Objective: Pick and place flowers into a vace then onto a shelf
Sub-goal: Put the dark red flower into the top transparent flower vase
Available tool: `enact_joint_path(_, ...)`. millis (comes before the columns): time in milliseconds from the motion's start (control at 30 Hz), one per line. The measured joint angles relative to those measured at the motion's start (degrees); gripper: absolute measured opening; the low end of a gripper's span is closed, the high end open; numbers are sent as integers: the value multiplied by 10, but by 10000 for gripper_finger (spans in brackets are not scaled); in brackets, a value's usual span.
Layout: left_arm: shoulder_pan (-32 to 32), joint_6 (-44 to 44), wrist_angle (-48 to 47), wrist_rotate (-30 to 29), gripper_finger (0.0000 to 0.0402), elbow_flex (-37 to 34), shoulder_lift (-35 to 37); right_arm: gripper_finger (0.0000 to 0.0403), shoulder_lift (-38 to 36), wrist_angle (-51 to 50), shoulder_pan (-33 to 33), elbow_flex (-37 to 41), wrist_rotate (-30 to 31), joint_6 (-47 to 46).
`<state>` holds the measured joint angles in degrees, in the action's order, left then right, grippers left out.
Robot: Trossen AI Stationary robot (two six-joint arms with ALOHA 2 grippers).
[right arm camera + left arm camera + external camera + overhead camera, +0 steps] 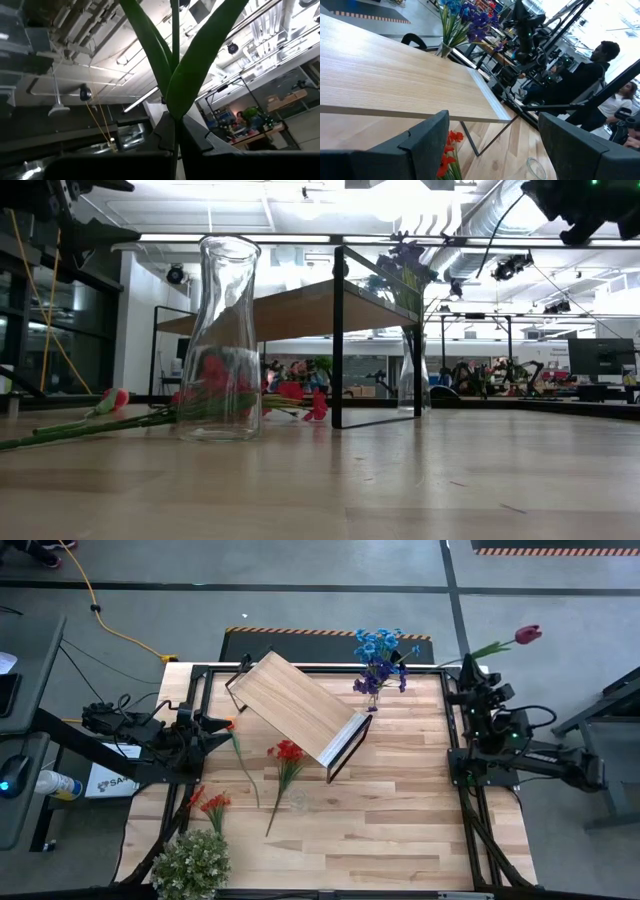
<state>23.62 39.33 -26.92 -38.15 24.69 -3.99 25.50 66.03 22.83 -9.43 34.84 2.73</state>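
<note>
grey concrete floor (330, 590), yellow cable (100, 610), ceiling strip lights (330, 205), possibly windows.

Right wrist: tulip stem (175, 75) bloom cut off at edge | low view: red flowers (215, 385) blurred behind empty vase (222, 340) | high view: leafy clump (192, 865) cropped by edge.

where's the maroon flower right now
In the high view the maroon flower is off the table's far right corner, its stem held in the right end effector, right of the vase of blue flowers.
</note>
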Motion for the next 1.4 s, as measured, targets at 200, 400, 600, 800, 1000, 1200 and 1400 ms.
enact_joint_path(200, 0, 0, 0, 0, 337, 0, 0, 0, 0, 28, 18, 18, -14, -36)
enact_joint_path(400, 0, 0, 0, -14, 337, 0, 0, 0, 23, 61, 41, 18, -42, -67)
enact_joint_path(600, 0, 0, 0, -16, 337, 0, 0, 0, 80, 128, 65, 11, -73, -90)
enact_joint_path(800, 0, 2, 2, -16, 337, 0, 0, 0, 158, 125, 86, -29, -86, -95)
enact_joint_path(1000, 0, 2, 2, -16, 337, 0, 0, 0, 224, 126, 115, -46, -92, -121)
enact_joint_path(1200, 0, 2, 2, -16, 337, 0, 0, 0, 265, 127, 132, -46, -105, -156)
enact_joint_path(1400, 0, 2, 2, -16, 337, 0, 0, 0, 282, 127, 132, -46, -109, -160)
